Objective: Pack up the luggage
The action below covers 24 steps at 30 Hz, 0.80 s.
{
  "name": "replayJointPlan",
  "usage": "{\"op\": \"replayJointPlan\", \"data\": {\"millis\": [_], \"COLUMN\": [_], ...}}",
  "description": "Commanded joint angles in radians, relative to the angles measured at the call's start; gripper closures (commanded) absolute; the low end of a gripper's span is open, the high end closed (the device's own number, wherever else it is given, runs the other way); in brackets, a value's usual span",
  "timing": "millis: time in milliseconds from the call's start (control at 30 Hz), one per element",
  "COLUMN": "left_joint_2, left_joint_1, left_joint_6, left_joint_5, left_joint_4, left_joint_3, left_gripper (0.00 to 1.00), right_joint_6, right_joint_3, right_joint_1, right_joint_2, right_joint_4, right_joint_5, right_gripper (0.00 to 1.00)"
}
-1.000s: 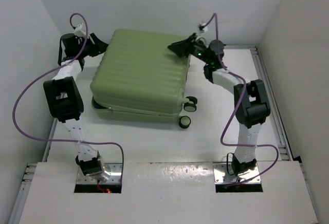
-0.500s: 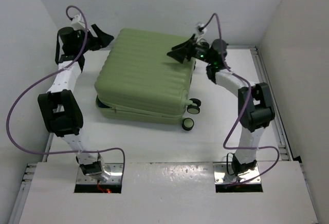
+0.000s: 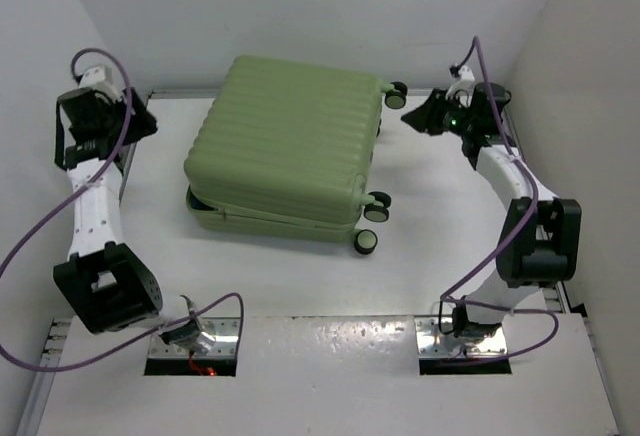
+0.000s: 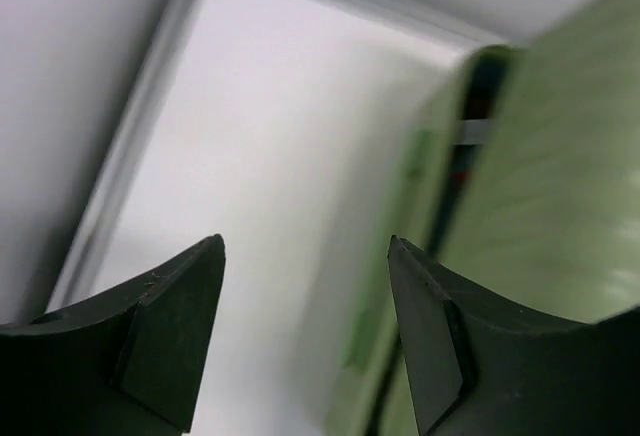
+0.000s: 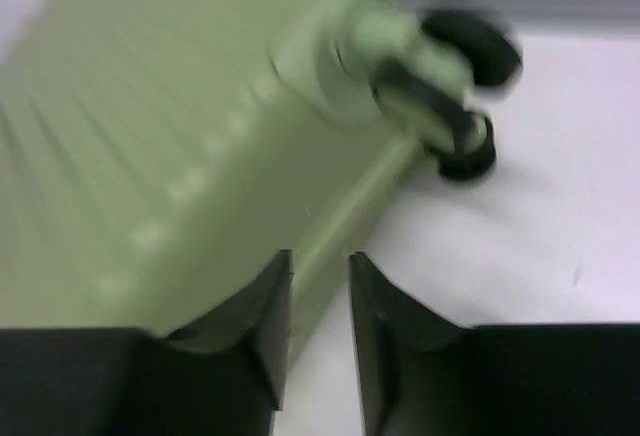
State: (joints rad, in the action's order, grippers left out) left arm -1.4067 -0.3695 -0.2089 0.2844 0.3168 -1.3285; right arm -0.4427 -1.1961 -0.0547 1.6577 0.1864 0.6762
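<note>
Luggage at centre: the large light-green ribbed hard-shell suitcase [image 3: 285, 146] lies flat on the white table [image 3: 300, 286]. Its small black-and-cream wheels [image 3: 372, 208] point to my right, and the upper shell rests on the lower with a seam showing along the near side. My left gripper [image 3: 140, 121] hangs well off its left end, fingers wide and empty. My right gripper [image 3: 412, 119] sits near the far wheel corner, fingers set narrow with nothing between them. As I judge it, the job now is seating the lid: come in from both ends, press evenly on the ribs, and stay off the wheels so the case does not roll. Whether anything is packed inside, and where a zip or latch runs, I cannot tell. My left wrist view shows a dark slot between the shells, and my right wrist view is blurred.
</note>
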Motion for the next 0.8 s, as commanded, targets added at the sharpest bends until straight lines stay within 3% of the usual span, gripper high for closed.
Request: {"op": "replayJointPlan", "data": {"millis": [0,100,233,267,400,533,667,767], "left_joint_2": [0.041,0.016,-0.176,-0.293,-0.566,-0.786,-0.926,-1.008], "left_joint_1": [-0.045,-0.098,-0.109,-0.099,-0.049,0.073,0.213,0.251], "left_joint_6": [-0.038,-0.038,-0.061,-0.070,-0.144,-0.149,-0.176,-0.243], "left_joint_5": [-0.195,-0.151,0.114,0.142,0.259,0.344,0.441,0.495], "left_joint_4": [0.126,0.207,0.208,0.208,0.130,0.119,0.055,-0.048], "left_joint_3": [0.076,0.123,0.088,0.054,-0.147,-0.441,-0.585,-0.717], "left_gripper": [0.29,0.30,0.37,0.39,0.39,0.39,0.38,0.37], "right_joint_6": [0.107,0.096,0.107,0.110,0.128,0.110,0.098,0.101], "right_joint_3": [0.125,0.212,0.338,0.380,0.458,0.501,0.526,0.546], "right_joint_1": [0.019,0.047,0.119,0.140,0.157,0.168,0.179,0.185], "right_joint_2": [-0.059,-0.090,-0.116,-0.125,-0.118,-0.105,-0.118,-0.144], "right_joint_4": [-0.209,-0.222,-0.158,-0.131,-0.105,-0.104,-0.107,-0.122], "right_joint_5": [-0.098,-0.095,-0.047,-0.032,0.006,0.037,0.056,0.080], "right_gripper": [0.73,0.77,0.78,0.78,0.79,0.79,0.79,0.79]}}
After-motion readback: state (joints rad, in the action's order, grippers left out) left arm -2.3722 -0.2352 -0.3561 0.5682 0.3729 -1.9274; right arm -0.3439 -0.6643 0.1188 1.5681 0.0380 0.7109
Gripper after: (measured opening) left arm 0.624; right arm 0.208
